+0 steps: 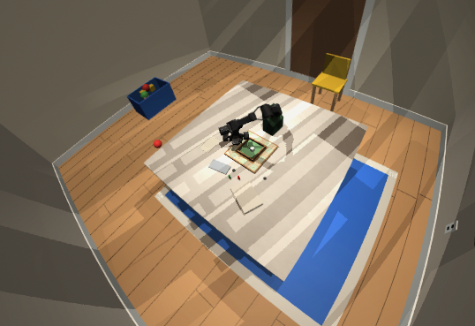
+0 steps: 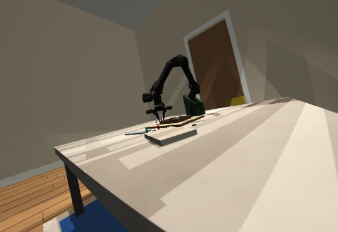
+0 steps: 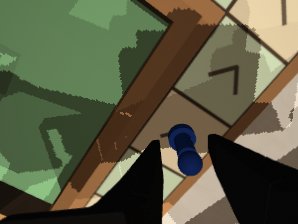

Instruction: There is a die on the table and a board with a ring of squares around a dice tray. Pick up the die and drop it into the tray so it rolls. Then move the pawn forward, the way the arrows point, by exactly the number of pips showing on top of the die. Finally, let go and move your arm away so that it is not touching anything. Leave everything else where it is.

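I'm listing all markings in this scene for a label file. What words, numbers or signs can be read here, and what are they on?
No words, brands or numbers are readable in any view.
Arrow sign, a plain chevron: on a board square beside the blue pawn.
Die in the tray: pips too small to read.

We had our black six-joint arm (image 2: 176, 69) arched high from its base and bent down over the table. Our black parallel-jaw gripper (image 3: 184, 165) pointed straight down, its two tapered fingers parted, with a gap on each side, gripping nothing. The wrist hung vertical above them.
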Robot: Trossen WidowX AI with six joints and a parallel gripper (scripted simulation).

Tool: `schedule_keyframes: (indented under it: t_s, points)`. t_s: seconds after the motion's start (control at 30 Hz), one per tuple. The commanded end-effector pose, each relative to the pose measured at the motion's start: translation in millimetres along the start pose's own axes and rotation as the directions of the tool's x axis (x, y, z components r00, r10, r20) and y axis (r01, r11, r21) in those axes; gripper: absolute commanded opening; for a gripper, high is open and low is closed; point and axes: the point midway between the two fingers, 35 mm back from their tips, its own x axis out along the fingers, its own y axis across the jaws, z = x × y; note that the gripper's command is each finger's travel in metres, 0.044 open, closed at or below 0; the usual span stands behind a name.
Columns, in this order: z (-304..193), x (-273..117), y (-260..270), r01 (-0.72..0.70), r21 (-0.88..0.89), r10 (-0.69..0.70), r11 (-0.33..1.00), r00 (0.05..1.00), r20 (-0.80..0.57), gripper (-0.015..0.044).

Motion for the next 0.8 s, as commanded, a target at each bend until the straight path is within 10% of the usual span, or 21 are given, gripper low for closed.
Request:
schedule_keyframes:
  t_s: [0.0,0.27,0.77]
  points:
    - [0.5,-0.5,0.0,0.001,-0.002,-0.001,1.0,1.0,0.0,0.0236]
    - [-0.2,-50.4,-0.9,-0.004,0.009,0.005,1.0,1.0,-0.001,0.044]
    - [-13.3,-122.7,114.7,-0.003,0.465,0.006,0.885,1.0,-0.005,0.044]
